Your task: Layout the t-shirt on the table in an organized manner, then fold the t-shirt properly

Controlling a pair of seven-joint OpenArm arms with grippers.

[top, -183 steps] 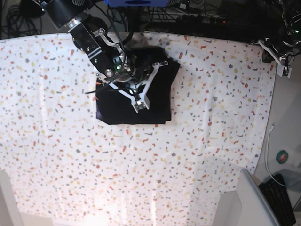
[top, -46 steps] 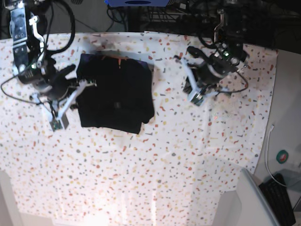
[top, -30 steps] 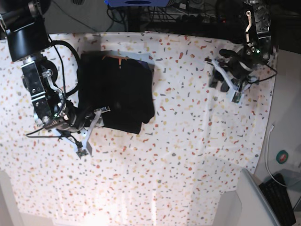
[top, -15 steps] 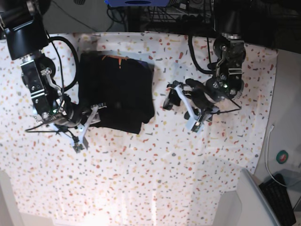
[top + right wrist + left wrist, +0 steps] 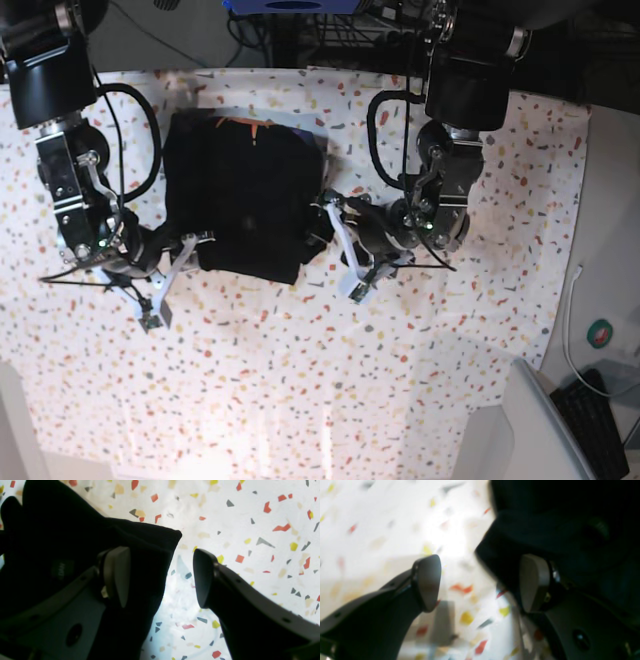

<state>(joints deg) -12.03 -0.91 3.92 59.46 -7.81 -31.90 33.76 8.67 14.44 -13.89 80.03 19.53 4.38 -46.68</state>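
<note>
Left gripper spread, one finger over a corner of the t-shirt, the other over the table. Right gripper likewise spread, straddling the opposite shirt corner, nothing pinched.

Both grippers now at the shirt's lower corners

6.1 s ago the right gripper sat on top of the shirt, w/ the left gripper parked off the table's far edge; shirt has since shifted toward the base view's left and lies as a taller, neater rectangle. Left arm swung out to the table edge 1.0 s ago, came back by 0.5 s ago, and is now right at the shirt's lower corner, jaws apart, one finger against the fabric. Right gripper went from beside the shirt to its other lower corner, jaws apart, astride the hem.
</note>
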